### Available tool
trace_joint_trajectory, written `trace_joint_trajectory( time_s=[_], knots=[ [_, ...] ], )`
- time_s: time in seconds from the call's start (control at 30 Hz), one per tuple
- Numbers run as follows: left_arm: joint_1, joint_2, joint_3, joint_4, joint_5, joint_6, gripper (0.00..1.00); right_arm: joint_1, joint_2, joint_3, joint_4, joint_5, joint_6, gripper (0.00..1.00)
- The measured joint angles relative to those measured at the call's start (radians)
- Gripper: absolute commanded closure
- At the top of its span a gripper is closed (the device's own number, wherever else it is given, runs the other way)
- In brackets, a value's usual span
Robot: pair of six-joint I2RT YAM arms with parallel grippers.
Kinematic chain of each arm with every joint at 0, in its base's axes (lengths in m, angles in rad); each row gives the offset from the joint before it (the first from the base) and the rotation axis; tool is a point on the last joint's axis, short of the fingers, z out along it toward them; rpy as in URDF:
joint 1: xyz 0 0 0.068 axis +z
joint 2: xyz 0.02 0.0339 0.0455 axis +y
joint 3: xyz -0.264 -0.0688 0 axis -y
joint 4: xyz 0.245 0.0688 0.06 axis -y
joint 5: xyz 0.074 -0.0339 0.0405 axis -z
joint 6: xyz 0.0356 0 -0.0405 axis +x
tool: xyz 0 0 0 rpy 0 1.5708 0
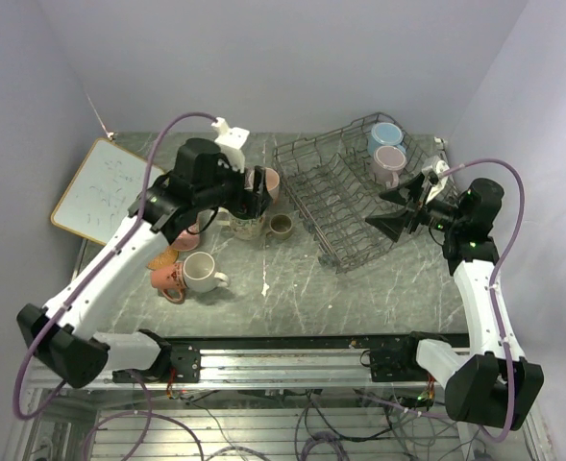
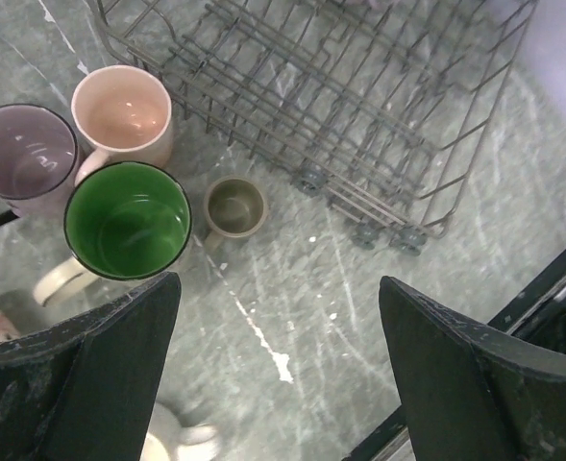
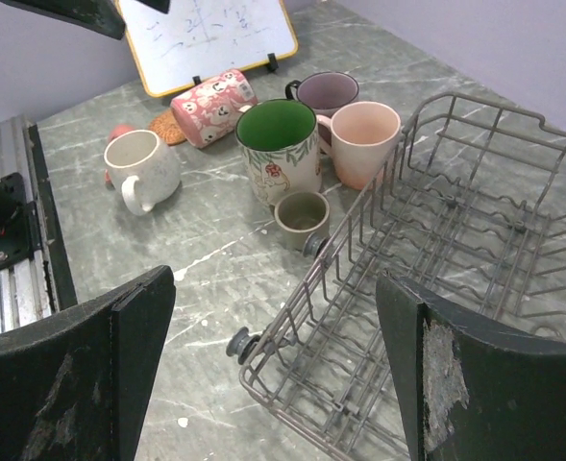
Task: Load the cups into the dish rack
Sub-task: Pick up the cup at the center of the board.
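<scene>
left hand (image 2: 278, 288) released, above green-lined mug (image 2: 129, 219) and olive mug (image 2: 235, 206) on desk (image 2: 340, 279), right hand (image 3: 275, 283) released at dish rack (image 3: 475, 240) edge, light blue mug (image 1: 386, 136) and pink mug (image 1: 390, 159) inside rack

1. Whiteboard (image 3: 210, 34): wood-framed, with faint marker scribbles. It is propped on small black feet at the table's far left corner, by the wall.
2. Cork coaster (image 3: 172, 128): flat and round, lying just in front of the whiteboard. I see only part of it.
3. Tabletop (image 1: 359, 298): grey-green and marbled, with white flecks (image 2: 281, 363) mid-table.
4. Aluminium rail (image 1: 292, 360): runs along the near edge.
5. Walls (image 1: 292, 67): plain pale lilac, behind and on both sides.
</scene>
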Motion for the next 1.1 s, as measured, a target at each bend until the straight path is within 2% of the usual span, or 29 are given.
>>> trace_joint_trajectory(
  time_s=[0.23,0.73,1.1],
  knots=[
    [-0.054,0.167,0.198,-0.177,-0.047,0.164,0.05,0.0,-0.017,0.0,-0.002,-0.009,0.003,0.15],
    [-0.063,0.402,0.405,-0.316,-0.044,0.351,0.05,0.0,-0.037,0.0,-0.027,-0.005,-0.013,0.15],
    [-0.137,0.633,0.526,-0.477,-0.204,0.421,0.05,0.0,-0.05,-0.001,-0.025,0.014,-0.019,0.15]
  ],
)
